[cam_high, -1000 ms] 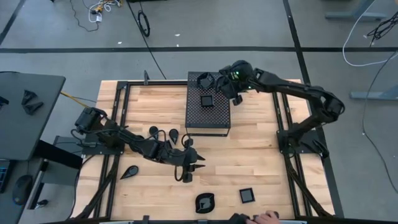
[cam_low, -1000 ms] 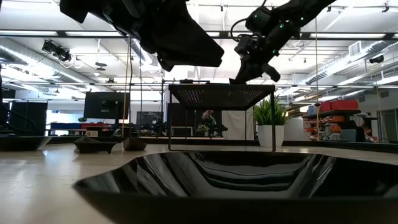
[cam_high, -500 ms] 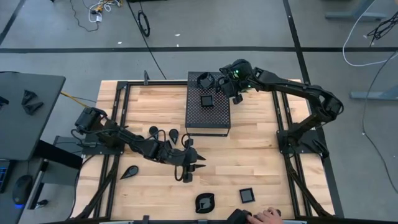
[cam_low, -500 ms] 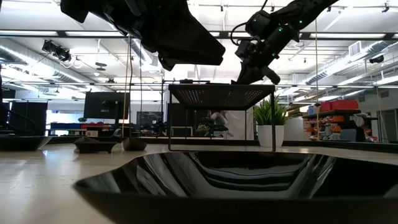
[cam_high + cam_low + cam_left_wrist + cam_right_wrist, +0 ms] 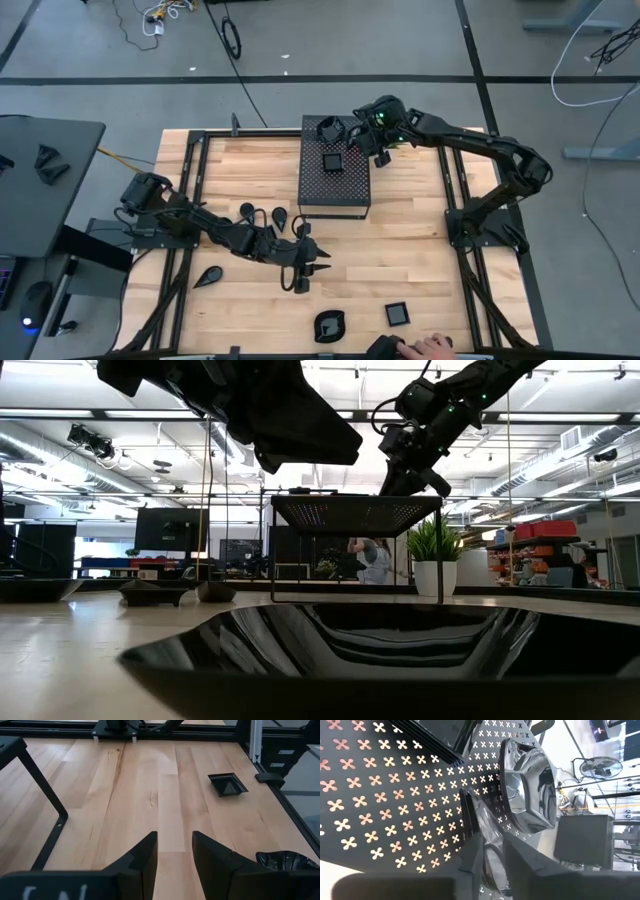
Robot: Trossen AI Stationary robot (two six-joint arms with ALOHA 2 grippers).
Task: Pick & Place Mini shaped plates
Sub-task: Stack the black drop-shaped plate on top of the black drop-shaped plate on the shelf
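On the table's far middle stands the perforated box (image 5: 335,170), with a square plate (image 5: 332,162) and a rounded plate (image 5: 330,129) resting on its top. The right gripper (image 5: 362,143) hovers at the box's far right corner, just beside the rounded plate; its wrist view shows the fingers parted only slightly, with a glossy dish (image 5: 492,852) lying between them, and whether they pinch it cannot be told. The left gripper (image 5: 303,272) is open and empty at near middle, nearest the teardrop plates (image 5: 282,215).
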